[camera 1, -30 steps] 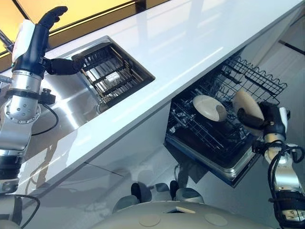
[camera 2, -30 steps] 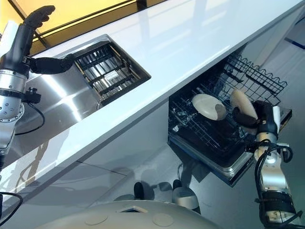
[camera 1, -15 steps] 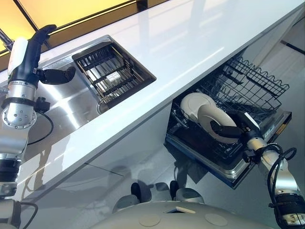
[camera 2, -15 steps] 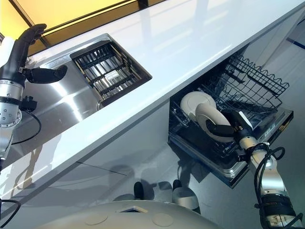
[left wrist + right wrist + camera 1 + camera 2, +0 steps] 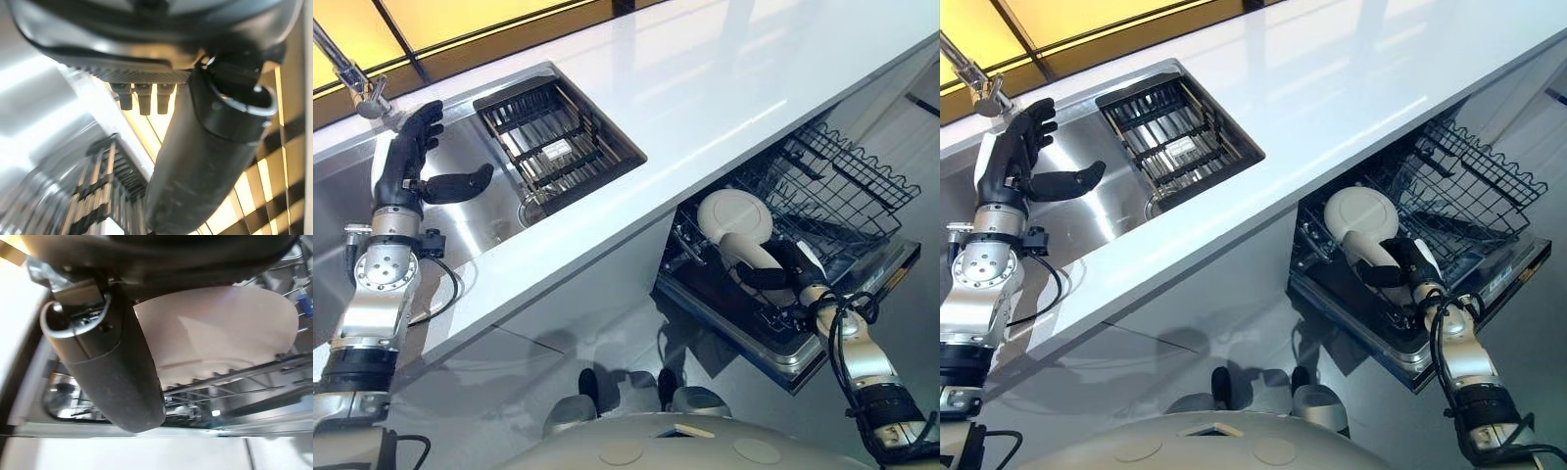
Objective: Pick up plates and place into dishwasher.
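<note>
Pinching plate (image 5: 745,252) at its near rim w/ R hand (image 5: 784,271). Stands on edge at left end of rack (image 5: 845,193), just in front of second plate (image 5: 734,211), long axis leaning toward hand. Next, prob.: release only. L hand (image 5: 410,157) spread, well apart from rack, over sink (image 5: 487,221).

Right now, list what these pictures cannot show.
- Front plate lower rim, seated or not: right hand covers it in the eye views, its thumb partly in the right wrist view.
- Tap: cut off by the eye views' left edge.
- Sink grid: blurred in the left wrist view.
</note>
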Controlling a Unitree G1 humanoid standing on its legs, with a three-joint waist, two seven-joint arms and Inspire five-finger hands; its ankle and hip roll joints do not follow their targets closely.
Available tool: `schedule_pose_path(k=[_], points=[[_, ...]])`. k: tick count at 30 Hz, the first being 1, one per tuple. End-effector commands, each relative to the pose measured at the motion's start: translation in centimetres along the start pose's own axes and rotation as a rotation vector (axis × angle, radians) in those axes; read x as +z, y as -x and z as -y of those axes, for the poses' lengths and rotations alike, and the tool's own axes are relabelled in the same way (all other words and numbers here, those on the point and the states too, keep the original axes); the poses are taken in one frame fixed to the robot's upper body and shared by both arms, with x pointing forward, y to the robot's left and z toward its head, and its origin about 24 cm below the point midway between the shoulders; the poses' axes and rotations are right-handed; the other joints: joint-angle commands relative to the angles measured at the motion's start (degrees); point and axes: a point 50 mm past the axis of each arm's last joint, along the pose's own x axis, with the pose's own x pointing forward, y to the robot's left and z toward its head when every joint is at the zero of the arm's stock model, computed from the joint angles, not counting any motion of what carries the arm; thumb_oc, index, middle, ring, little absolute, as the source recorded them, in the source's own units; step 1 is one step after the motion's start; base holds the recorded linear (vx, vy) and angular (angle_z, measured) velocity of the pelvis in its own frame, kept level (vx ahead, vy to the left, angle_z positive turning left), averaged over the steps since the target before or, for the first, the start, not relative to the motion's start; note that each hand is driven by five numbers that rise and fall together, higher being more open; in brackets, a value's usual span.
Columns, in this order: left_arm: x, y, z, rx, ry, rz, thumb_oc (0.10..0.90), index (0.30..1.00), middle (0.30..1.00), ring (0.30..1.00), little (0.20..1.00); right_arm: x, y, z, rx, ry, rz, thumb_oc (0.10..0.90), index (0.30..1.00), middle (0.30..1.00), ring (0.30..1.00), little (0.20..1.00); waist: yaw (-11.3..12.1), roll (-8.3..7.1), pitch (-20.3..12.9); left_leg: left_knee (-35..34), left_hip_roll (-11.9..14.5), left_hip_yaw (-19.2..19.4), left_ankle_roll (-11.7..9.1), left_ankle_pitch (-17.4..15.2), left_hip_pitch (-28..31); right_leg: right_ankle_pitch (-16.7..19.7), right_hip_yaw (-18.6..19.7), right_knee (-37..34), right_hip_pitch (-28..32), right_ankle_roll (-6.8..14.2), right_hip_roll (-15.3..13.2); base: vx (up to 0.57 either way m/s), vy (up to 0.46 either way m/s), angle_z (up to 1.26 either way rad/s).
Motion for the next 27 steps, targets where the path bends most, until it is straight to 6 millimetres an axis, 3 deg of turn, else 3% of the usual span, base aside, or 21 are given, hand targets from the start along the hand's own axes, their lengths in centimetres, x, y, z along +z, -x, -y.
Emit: schedule_pose_path(k=[1, 7, 8, 11, 14, 18, 27], points=[[2.7, -1.6, -1.0, 0.028, 0.04, 0.132, 0.8, 0.9, 0.9, 0.9, 0.9, 4.6, -1.5, 0.5, -0.054, 0.057, 0.16, 0.1, 0.3, 0.3, 0.3, 0.2, 1.3, 1.98, -1.2, 1.7, -3.4, 0.9, 2.3, -5.1, 0.0, -8.3, -3.2, 12.8, -5.2, 2.2, 2.3, 0.02, 0.015, 0.11], [-0.3, -1.3, -0.6, 0.006, 0.031, -0.001, 0.8, 0.9, 0.9, 0.9, 0.9, 3.6, -1.9, -0.7, -0.033, 0.005, 0.111, 0.1, 0.3, 0.3, 0.3, 0.2, 1.9, 2.19, -0.6, 1.8, -3.5, 0.5, 2.4, -5.4, 0.1, -8.5, -3.8, 13.3, -5.3, 2.2, 2.1, 0.01, 0.009, 0.08], [-0.9, -1.1, -0.4, 0.009, 0.038, -0.026, 0.8, 0.9, 0.9, 0.9, 0.9, 3.7, -2.0, -1.2, -0.033, -0.011, 0.12, 0.8, 0.9, 0.9, 0.9, 0.9, 2.0, 2.27, -0.4, 1.9, -3.6, 0.4, 2.5, -5.4, 0.1, -8.4, -3.9, 13.3, -5.3, 2.2, 2.1, 0.03, 0.012, 0.05], [-1.9, -0.6, -0.1, 0.019, 0.057, -0.059, 0.8, 0.9, 0.9, 0.9, 0.9, 5.0, -2.0, -1.8, -0.048, -0.067, 0.196, 0.8, 0.9, 0.9, 0.9, 0.9, 2.1, 2.45, 0.0, 2.0, -3.6, 0.5, 2.6, -5.4, 0.1, -8.3, -4.0, 13.4, -5.2, 2.2, 2.0, 0.02, 0.009, 0.03], [-2.7, -0.1, 0.4, 0.032, 0.073, -0.079, 0.8, 0.9, 0.9, 0.9, 0.9, 7.8, -1.4, -2.0, -0.068, -0.195, 0.349, 0.8, 0.9, 0.9, 0.9, 0.9, 1.9, 2.63, 0.7, 2.3, -3.7, 0.6, 2.8, -5.7, 0.1, -8.3, -3.7, 13.7, -5.4, 2.2, 2.1, 0.0, 0.0, 0.0], [-3.7, 0.5, 0.2, 0.058, 0.086, -0.097, 0.8, 0.9, 0.9, 0.9, 0.9, 9.9, -0.3, -1.7, -0.074, -0.3, 0.497, 0.8, 0.9, 0.9, 0.9, 0.9, 1.2, 2.92, 1.3, 2.4, -3.8, 1.1, 3.0, -5.9, 0.0, -8.5, -3.3, 14.3, -6.1, 2.3, 2.0, 0.0, 0.0, 0.0], [-4.7, 1.2, -1.8, 0.135, 0.094, -0.133, 0.8, 0.9, 0.9, 0.9, 0.9, 12.4, 2.4, 2.7, -0.107, -0.558, 0.696, 0.8, 0.9, 0.9, 0.9, 0.9, -1.4, 3.18, 2.0, 2.2, -3.8, 3.3, 3.3, -6.4, -0.4, -9.0, -2.8, 15.8, -8.2, 2.8, 1.7, -0.02, 0.008, -0.07]])
